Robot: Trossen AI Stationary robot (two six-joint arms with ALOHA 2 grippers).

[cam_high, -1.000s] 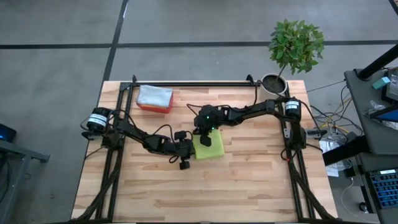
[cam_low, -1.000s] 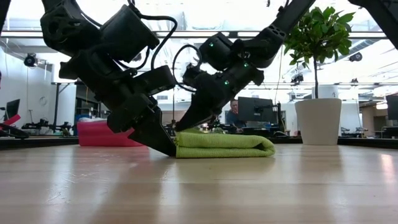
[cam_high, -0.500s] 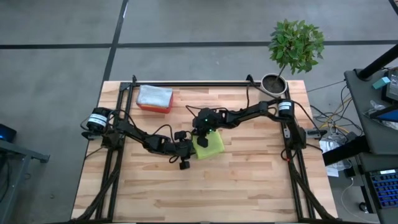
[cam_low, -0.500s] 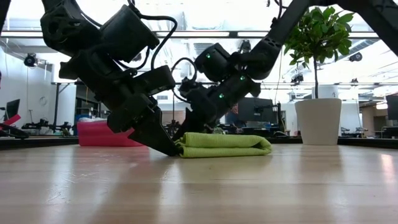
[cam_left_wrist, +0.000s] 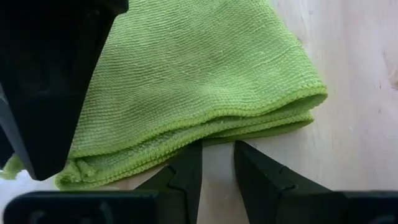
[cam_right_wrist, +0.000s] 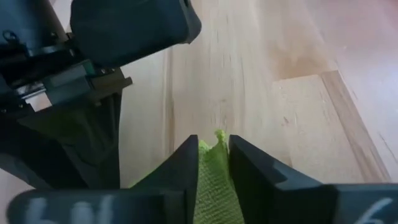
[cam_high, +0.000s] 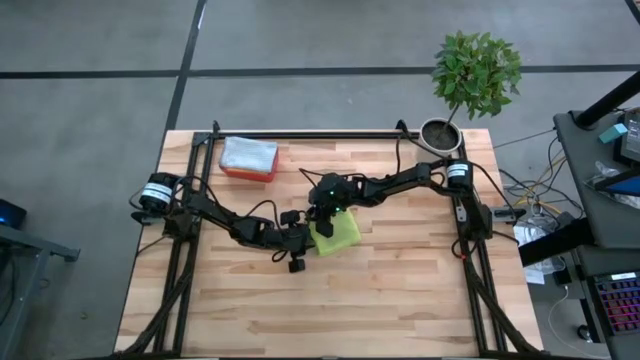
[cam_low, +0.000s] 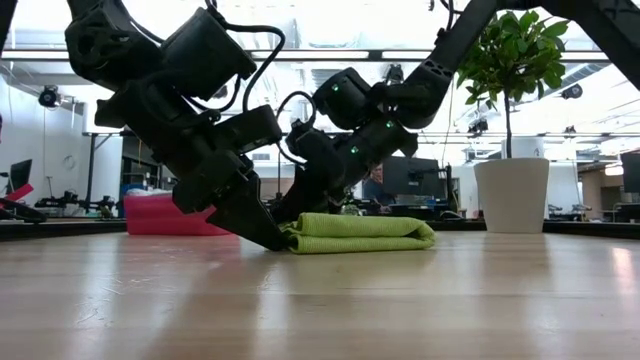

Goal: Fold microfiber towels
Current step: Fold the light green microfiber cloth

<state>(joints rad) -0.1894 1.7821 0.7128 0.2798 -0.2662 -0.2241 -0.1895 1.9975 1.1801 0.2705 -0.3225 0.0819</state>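
Midway across the wooden table [cam_high: 400, 290], a folded lime green towel [cam_high: 338, 232] lies flat. Right gripper [cam_right_wrist: 213, 152] has let go of its corner, which sits loose between its narrowly parted fingers. Left gripper [cam_left_wrist: 217, 163], fingers slightly apart and empty, rests at the towel's left edge.

One camera looks straight down on the whole desk [cam_high: 400, 290]. One sits low, looking across it. Two sit very close. All see the green towel [cam_high: 338, 232].
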